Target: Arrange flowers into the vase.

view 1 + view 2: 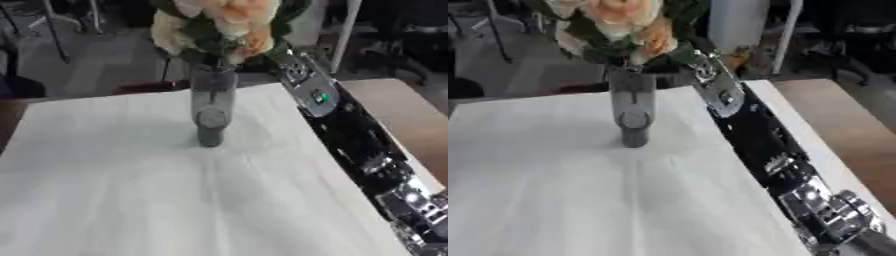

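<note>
A tall clear glass vase (213, 107) stands upright on the white tablecloth (131, 190), towards the far middle. It holds a bunch of peach and cream flowers (229, 22) with dark green leaves. My right arm (350, 135) runs from the lower right corner up to the bunch. My right hand (701, 64) is at the right side of the leaves, level with the vase's mouth, and is mostly hidden by the foliage. No loose flower shows on the cloth. My left hand shows in neither view.
A bare brown tabletop (411, 115) lies to the right of the cloth, past my arm. Beyond the far edge are a dark floor, chair legs (57, 30) and a white post (346, 35).
</note>
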